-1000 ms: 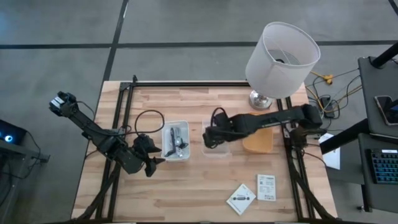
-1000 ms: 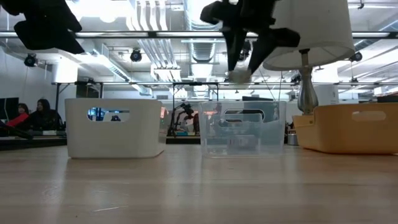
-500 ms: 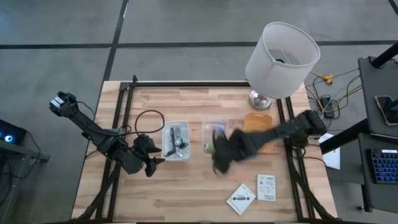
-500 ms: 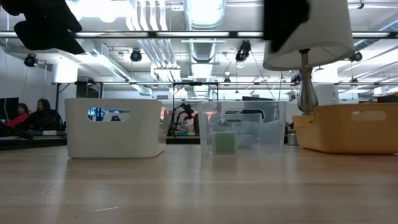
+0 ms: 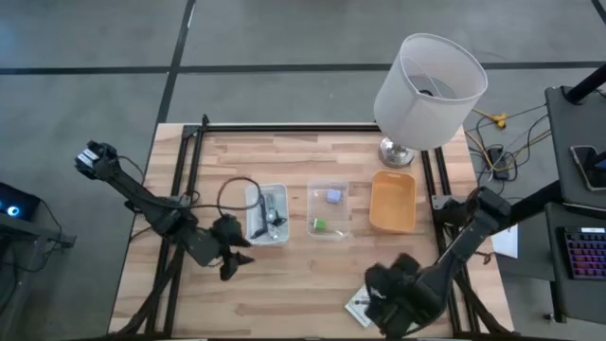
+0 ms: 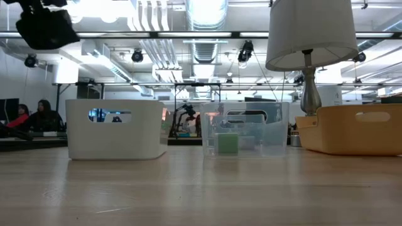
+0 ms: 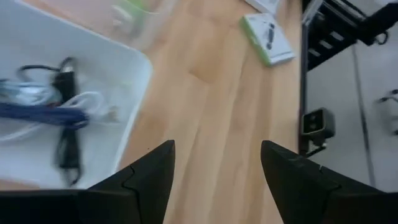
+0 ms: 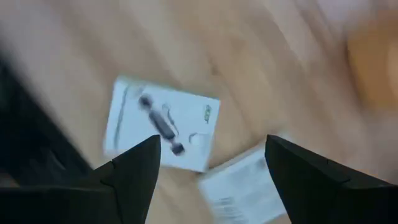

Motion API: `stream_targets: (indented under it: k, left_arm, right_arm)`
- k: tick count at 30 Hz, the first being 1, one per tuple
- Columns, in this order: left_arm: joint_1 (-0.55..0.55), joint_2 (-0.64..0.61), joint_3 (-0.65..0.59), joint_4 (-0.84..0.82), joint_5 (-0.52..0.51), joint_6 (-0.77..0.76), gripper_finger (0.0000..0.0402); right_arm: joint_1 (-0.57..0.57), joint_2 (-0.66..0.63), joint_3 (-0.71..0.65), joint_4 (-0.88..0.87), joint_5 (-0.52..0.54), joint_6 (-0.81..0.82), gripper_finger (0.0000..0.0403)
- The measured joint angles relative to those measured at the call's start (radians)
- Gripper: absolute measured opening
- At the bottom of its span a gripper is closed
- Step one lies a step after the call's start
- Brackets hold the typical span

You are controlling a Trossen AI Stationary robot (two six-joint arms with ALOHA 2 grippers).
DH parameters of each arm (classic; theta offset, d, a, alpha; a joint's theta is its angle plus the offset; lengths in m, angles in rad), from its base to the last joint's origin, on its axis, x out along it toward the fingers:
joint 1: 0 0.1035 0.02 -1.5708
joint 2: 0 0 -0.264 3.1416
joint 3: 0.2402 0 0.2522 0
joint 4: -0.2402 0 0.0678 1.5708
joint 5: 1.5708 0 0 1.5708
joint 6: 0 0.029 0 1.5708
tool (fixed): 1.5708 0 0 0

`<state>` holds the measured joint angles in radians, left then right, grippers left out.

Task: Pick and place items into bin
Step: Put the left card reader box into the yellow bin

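My jaws stand parted and hold nothing on both arms; my right gripper (image 8: 208,177) hangs over the near right part of the wooden table (image 5: 284,284), fingers spread wide above two flat white packets; one packet with black print (image 8: 163,132) lies straight ahead between my right fingers, and the second packet (image 8: 239,190) lies just beside it, corner to corner, though blur keeps me from saying whether they touch. From above, my right gripper (image 5: 390,294) covers most of those packets, and only an edge of one packet (image 5: 356,305) shows. My left gripper (image 7: 214,165) moves, released, just beside the near corner of the white bin (image 5: 254,220); inside that bin lies the dark cable bundle (image 7: 59,115) with white and blue cords. The clear bin (image 5: 329,234) stands in the middle of the table, holding the green piece (image 5: 320,224) and the lavender-blue block (image 5: 333,196), apart from each other; the orange bin (image 5: 393,203) sits to its right, near the lamp (image 5: 428,90).
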<state>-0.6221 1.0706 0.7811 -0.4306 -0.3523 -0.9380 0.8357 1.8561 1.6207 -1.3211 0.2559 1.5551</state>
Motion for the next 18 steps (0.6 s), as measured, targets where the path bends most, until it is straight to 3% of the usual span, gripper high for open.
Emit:
stream_targets:
  k: [3,8,14,18]
  left_arm:
    - [0.051,0.059,0.009,0.136,0.055,0.077,0.0211]
    - [0.189,0.219,0.058,0.360,0.253,0.188,0.0148]
    - [0.298,0.398,0.131,0.635,0.503,0.245,0.0026]
    - [0.346,0.536,0.169,0.850,0.729,0.238,0.0010]
  right_arm:
    - [0.041,0.009,-0.043,0.068,-0.036,0.351,0.0260]
    - [0.099,0.025,-0.100,0.230,-0.084,0.710,0.0212]
    - [0.143,0.055,-0.099,0.253,-0.150,0.735,0.0120]
    - [0.160,0.089,-0.103,0.248,-0.205,0.646,0.0049]
